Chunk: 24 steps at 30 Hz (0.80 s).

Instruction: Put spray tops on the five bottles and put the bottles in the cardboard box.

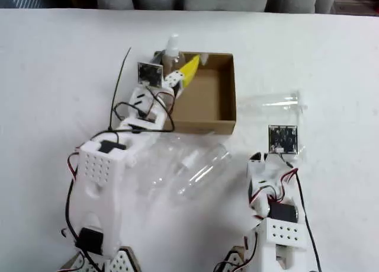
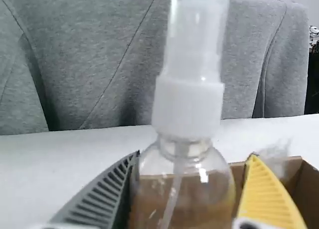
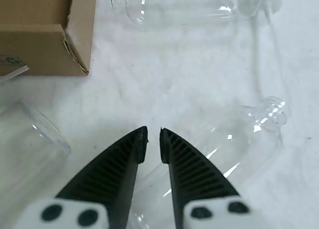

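Note:
A clear bottle (image 2: 182,189) with a white spray top (image 2: 189,84) stands upright between the grey finger (image 2: 102,196) and the yellow finger (image 2: 264,199) of my left gripper (image 2: 194,161), which is shut on it. From above, this bottle (image 1: 172,50) is at the far left corner of the open cardboard box (image 1: 228,94). My right gripper (image 3: 153,144) hovers slightly open, with nothing in it, over a bare clear bottle lying on the table, its open neck (image 3: 271,112) pointing away from the box. Several clear bottles (image 1: 198,165) lie in front of the box.
Another clear bottle (image 1: 278,103) lies to the right of the box, seen as the bottle (image 3: 184,2) beyond my right gripper. The box's near corner (image 3: 75,44) is close to my right arm. A grey sofa (image 2: 75,54) stands behind the table.

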Tool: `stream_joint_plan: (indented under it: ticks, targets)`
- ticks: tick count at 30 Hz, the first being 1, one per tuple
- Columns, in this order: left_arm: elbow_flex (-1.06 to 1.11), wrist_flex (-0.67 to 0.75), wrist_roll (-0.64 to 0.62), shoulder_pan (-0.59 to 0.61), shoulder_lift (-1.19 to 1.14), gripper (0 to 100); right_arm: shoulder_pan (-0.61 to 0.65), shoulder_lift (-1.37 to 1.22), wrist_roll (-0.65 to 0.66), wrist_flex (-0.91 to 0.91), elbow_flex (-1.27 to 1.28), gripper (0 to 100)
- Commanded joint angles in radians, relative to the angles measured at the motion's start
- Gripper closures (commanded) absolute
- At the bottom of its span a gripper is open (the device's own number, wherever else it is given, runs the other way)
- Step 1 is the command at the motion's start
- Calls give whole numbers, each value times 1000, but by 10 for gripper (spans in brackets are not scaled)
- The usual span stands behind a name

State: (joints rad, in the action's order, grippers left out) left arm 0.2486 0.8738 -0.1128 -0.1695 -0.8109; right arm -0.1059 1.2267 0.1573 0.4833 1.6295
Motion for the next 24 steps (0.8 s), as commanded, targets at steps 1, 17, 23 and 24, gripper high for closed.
stream_joint_plan:
  ticks: [1,17,23,24]
  targets:
    - [-48,-2,14,15,24,688,2,-12,6,-10,-2,982]
    - [227,-6,9,12,311,691,2,-12,6,-10,-2,982]
    - [310,-8,12,12,407,691,2,-12,6,-10,-2,982]
    - [330,-8,12,12,427,691,2,-12,6,-10,-2,982]
